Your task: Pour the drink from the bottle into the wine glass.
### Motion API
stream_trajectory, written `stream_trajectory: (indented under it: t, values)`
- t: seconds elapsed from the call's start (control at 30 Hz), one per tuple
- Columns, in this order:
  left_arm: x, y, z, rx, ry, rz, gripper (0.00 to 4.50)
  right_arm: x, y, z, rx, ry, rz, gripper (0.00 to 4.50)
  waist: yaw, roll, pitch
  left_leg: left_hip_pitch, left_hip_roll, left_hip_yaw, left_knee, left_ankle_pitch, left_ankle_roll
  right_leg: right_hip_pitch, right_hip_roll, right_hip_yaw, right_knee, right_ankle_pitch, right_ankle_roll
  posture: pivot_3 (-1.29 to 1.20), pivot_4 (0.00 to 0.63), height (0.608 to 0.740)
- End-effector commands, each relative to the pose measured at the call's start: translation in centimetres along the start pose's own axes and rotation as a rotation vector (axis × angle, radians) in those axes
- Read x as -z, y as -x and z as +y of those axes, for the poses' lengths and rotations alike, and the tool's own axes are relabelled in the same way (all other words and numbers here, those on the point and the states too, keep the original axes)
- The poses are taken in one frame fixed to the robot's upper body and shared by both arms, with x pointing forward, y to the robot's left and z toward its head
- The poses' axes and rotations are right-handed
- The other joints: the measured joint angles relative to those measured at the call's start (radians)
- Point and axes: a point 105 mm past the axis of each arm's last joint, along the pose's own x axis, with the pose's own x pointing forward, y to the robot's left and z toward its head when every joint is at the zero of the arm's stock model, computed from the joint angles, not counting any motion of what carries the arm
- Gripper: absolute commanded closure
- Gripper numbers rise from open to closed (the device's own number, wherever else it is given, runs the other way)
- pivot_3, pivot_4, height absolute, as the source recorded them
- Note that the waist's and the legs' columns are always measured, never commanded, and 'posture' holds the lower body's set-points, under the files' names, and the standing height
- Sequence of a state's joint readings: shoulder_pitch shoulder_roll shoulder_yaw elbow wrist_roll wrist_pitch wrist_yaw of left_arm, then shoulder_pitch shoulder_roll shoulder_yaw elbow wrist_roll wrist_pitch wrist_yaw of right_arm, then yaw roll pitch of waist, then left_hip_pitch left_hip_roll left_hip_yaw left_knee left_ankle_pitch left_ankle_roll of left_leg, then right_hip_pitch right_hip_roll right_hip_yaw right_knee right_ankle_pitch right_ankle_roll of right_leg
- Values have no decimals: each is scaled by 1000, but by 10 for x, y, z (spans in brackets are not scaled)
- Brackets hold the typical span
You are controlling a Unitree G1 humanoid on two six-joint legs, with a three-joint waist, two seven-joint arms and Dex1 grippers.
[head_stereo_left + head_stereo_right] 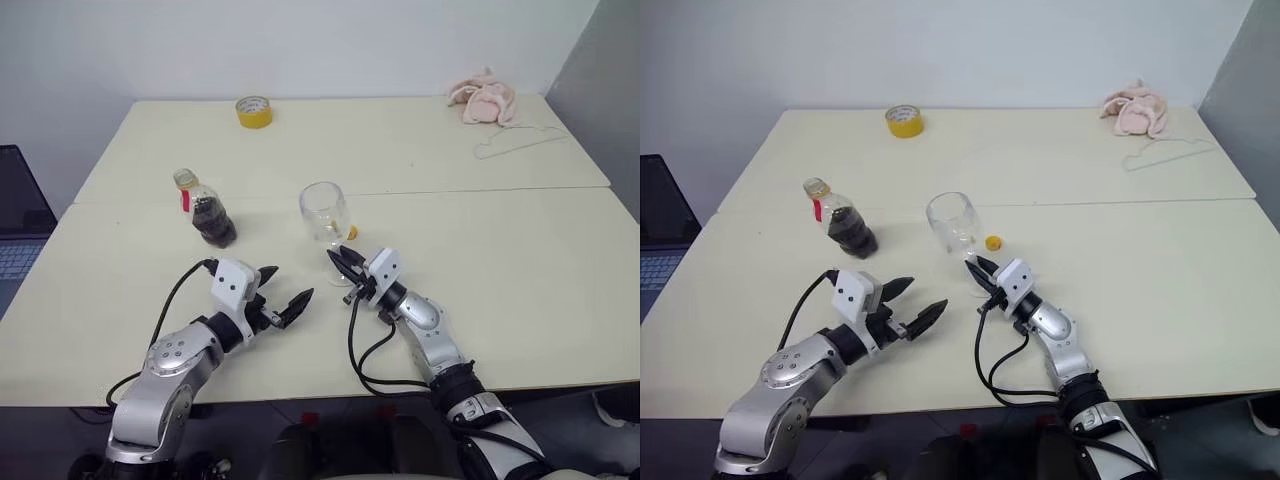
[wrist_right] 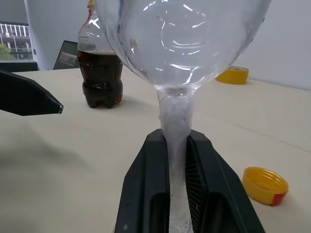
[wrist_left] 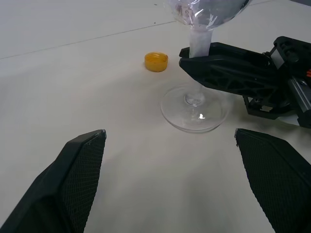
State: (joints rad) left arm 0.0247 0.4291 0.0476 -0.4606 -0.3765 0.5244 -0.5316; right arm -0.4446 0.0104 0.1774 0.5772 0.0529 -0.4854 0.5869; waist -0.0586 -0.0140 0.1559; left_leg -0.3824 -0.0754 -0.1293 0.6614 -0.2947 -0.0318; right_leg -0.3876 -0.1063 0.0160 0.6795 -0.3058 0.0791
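One wine glass [image 1: 324,213], stem pinched in right end effector [image 1: 347,262]. One uncapped bottle [image 1: 205,212] beyond left end effector [image 1: 285,292], spread, empty. One cap [image 1: 993,242] on counter [image 1: 520,270].

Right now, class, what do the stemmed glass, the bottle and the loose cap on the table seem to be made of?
Wine glass: clear glass or hard plastic, glossy, with sharp highlights; its stem looks wrapped in something whitish. Bottle: thin clear plastic, judging by its moulded lobed base. Cap: yellow opaque plastic, smooth, with a red edge.
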Motion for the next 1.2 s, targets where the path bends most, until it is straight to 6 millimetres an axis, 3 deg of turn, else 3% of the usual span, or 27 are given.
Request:
stream_trajectory:
  t: [0.03,0.1,0.53,0.87,1.2]
  values:
    - [-11,1,0,-3,-37,-30,0,14,8,5,-13,-28,53,4320,0,0,0,0,0,0,0,0,0,0,0,0,0,0,0,0,150,740]
    - [-10,1,0,-5,-40,-28,0,19,11,2,7,-27,75,4320,1,0,-1,0,0,0,0,0,0,0,0,0,0,0,0,0,150,740]
    - [-8,0,3,-18,-57,-23,0,17,17,-17,68,7,84,51,12,-3,-5,1,-1,-1,1,0,0,1,0,-1,-1,0,0,0,150,740]
    - [-8,-1,4,-18,-60,-21,0,15,22,-36,117,34,99,51,19,-3,-5,1,-1,-1,1,0,0,2,0,0,-1,0,0,0,150,740]
    - [-7,0,6,-23,-63,-18,0,9,30,-42,97,53,102,51,19,-3,-5,1,-1,0,1,0,0,3,0,0,-2,0,0,0,150,740]
